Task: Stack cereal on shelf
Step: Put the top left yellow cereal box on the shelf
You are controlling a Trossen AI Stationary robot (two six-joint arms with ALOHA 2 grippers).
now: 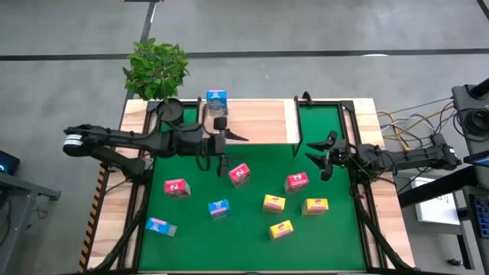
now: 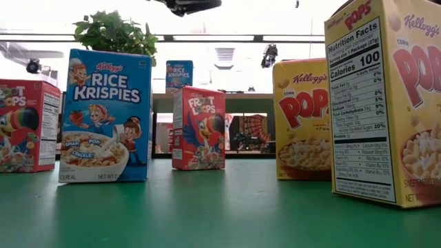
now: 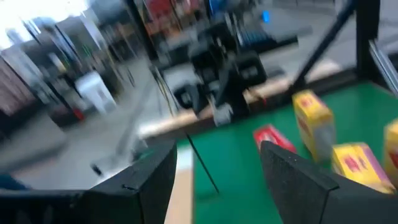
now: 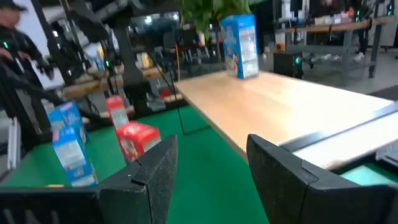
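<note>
Left arm reaches in from the left edge of the worktop (image 1: 252, 229), roughly level, forearm pointing toward the centre. Left end effector (image 1: 222, 145) hangs over the green mat at the near edge of the shelf (image 1: 260, 122), well above a red Froot Loops box (image 1: 239, 174). Fingers (image 3: 149, 180) spread apart, nothing between them: released.

Right arm comes in from the right edge, level, wrist aimed at the shelf. Right end effector (image 1: 317, 153) sits just off the shelf's right end, above the mat. Fingers (image 4: 283, 171) parted, empty: released.

Shelf: 1 blue Rice Krispies box (image 1: 216, 101) upright at its far left corner, to the right of a potted plant (image 1: 157, 67). Rest of the board bare.

Mat, left to right: blue box, red box (image 1: 176, 187), blue box (image 1: 218, 208), the Froot Loops box, then 3 yellow Corn Pops boxes (image 1: 274, 203) (image 1: 280, 229) (image 1: 315, 206), with 1 more red box (image 1: 296, 181) near the right end effector. All 8 stand apart from one another.
</note>
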